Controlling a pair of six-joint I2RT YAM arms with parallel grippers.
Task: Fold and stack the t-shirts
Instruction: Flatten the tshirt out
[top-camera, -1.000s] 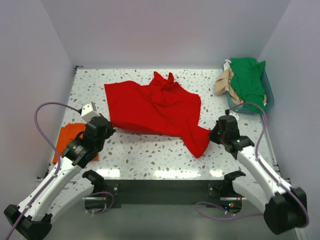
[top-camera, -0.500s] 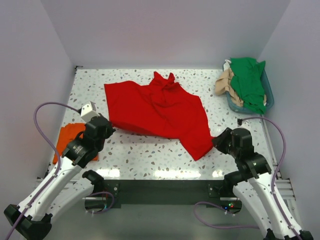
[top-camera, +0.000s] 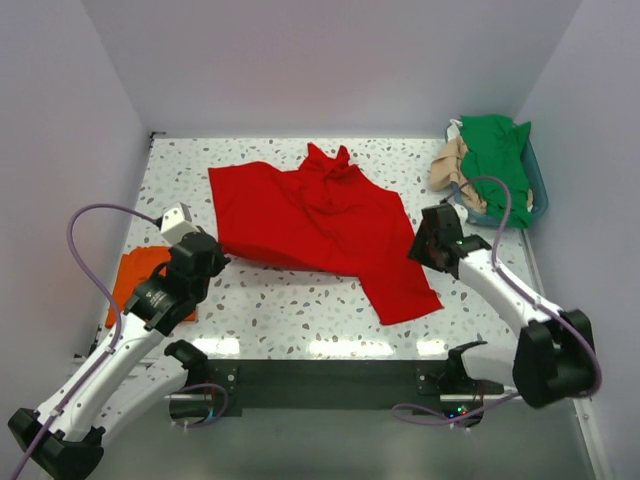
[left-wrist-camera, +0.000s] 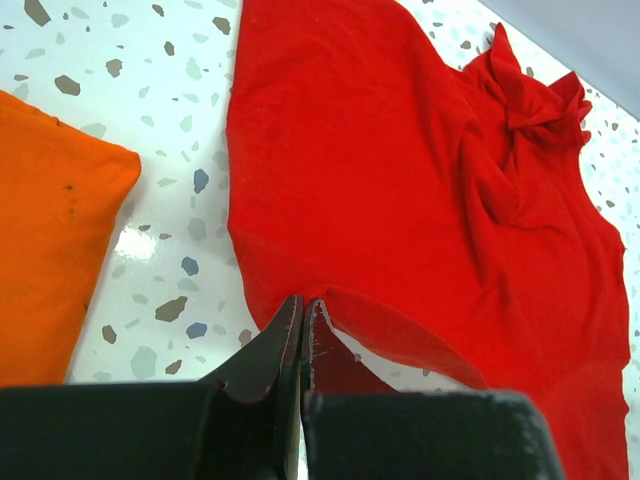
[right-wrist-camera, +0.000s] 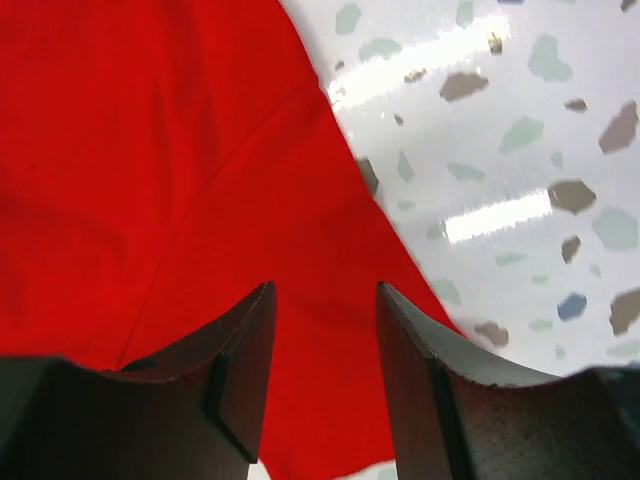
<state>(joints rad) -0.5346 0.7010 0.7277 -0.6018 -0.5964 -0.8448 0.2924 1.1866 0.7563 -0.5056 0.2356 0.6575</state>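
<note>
1. The left fingers (left-wrist-camera: 302, 312) are clenched tight, with no gap between them. They pinch the near edge of the red tee (top-camera: 310, 215).
2. From that pinch the red tee spreads ahead and to the right of the left fingers, lying mostly flat on the bench (top-camera: 300, 305). A bunched knot of cloth sits at its far end.
3. The orange tee (left-wrist-camera: 50, 250) lies flat on the bench to the left of the left fingers. It is apart from the red tee, with a strip of speckled bench between them.
4. The right fingers (top-camera: 418, 247) are spread apart and grasp nothing. They are at the right edge of the red tee.
5. In the right wrist view, red cloth fills the gap between these fingers and runs off to their left. Bare bench shows ahead and to their right. Whether the tips touch the cloth cannot be told.
6. Beyond the right fingers, to their right, the green tee (top-camera: 495, 165) and the tan tee (top-camera: 450, 165) are heaped in the basket (top-camera: 540, 190), both spilling over its rim.
</note>
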